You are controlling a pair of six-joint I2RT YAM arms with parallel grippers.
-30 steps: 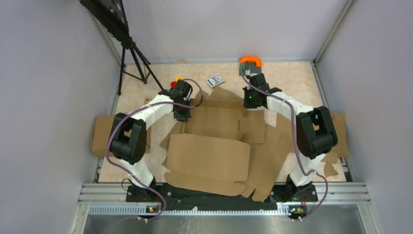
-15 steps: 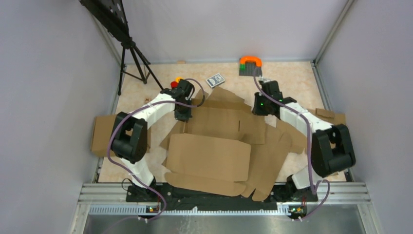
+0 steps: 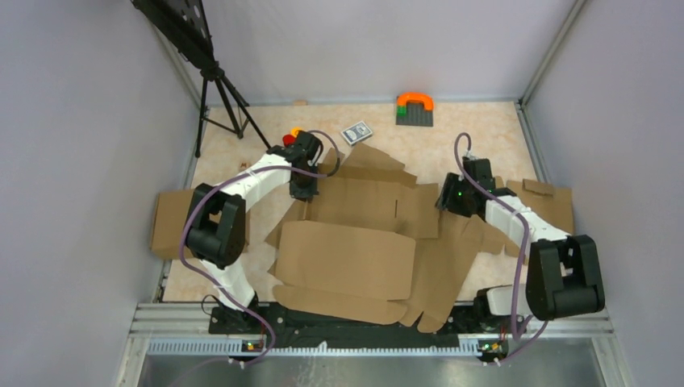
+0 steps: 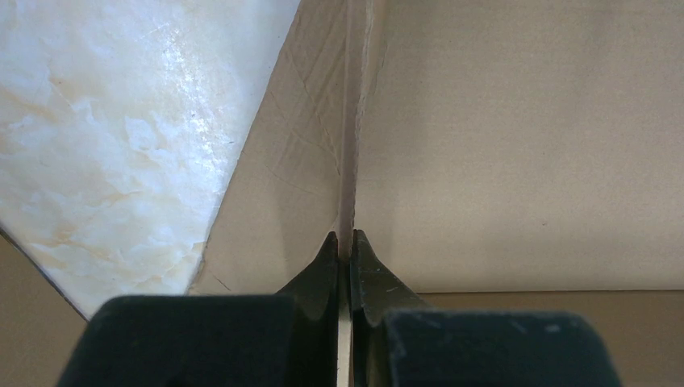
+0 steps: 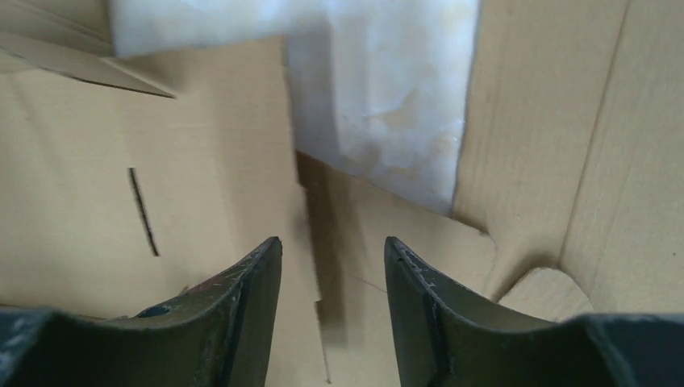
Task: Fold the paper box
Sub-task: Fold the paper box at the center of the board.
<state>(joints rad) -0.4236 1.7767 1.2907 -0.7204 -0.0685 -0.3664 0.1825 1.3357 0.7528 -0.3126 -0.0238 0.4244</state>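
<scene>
The paper box [image 3: 347, 260] is a big brown die-cut sheet spread across the middle of the table, with one wide panel folded over at the front. My left gripper [image 3: 302, 190] is at its back left corner. In the left wrist view that gripper [image 4: 344, 236] is shut on a thin upright cardboard edge of the paper box [image 4: 524, 145]. My right gripper [image 3: 446, 201] hovers over the sheet's right side. Its fingers [image 5: 332, 242] stand apart with nothing between them, above a slit panel of the paper box [image 5: 72, 185].
An orange and green brick on a grey plate [image 3: 414, 107] and a card deck [image 3: 356, 131] lie at the back. A tripod [image 3: 218, 97] stands back left. A plain cardboard slab [image 3: 165, 222] lies left, and more cardboard pieces [image 3: 550, 201] lie right.
My right arm has swung from the back of the table, near the grey plate, to the right and nearer, and its jaws have opened. The left arm has not moved.
</scene>
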